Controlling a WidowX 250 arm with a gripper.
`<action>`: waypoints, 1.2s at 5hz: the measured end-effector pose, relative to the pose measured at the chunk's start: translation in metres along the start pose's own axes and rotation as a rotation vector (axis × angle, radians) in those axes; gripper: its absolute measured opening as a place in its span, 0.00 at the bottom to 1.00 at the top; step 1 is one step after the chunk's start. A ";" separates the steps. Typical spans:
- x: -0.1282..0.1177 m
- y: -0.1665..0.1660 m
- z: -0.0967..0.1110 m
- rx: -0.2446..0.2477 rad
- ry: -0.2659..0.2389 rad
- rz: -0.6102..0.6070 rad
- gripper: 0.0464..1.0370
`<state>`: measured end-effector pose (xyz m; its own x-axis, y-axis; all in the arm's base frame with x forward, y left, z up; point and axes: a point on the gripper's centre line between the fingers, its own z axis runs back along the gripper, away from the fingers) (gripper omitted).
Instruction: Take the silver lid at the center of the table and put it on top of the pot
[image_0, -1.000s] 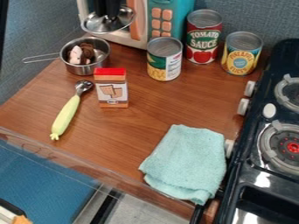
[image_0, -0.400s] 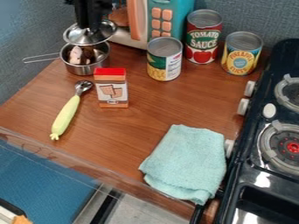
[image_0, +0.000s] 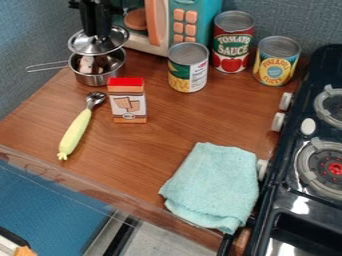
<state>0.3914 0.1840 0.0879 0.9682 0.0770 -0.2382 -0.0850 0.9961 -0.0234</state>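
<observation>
Near the far left corner of the tabletop (image_0: 180, 117), the end effector (image_0: 97, 36) was grasping the silver lid (image_0: 100, 48), and this lid hung above the pot (image_0: 95, 79), whose contents were partly visible.

Lid (image_0: 83, 45) hides pt. of pot (image_0: 100, 79) rim; stove (image_0: 304, 206) cut off, R edge.

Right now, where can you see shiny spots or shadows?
In the camera view, white glare on the black stove, in front of the burner with the red middle; bright streaks on the silver lid, whose metal reflects light and dark patches; only soft, faint shadows on the wooden table.
</observation>
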 end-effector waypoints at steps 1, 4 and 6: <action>-0.001 0.006 -0.004 0.011 0.004 0.010 0.22; -0.006 0.021 -0.009 0.031 0.016 0.040 0.22; -0.002 0.024 -0.022 0.043 0.036 0.038 0.22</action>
<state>0.3823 0.2073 0.0659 0.9552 0.1138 -0.2733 -0.1104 0.9935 0.0276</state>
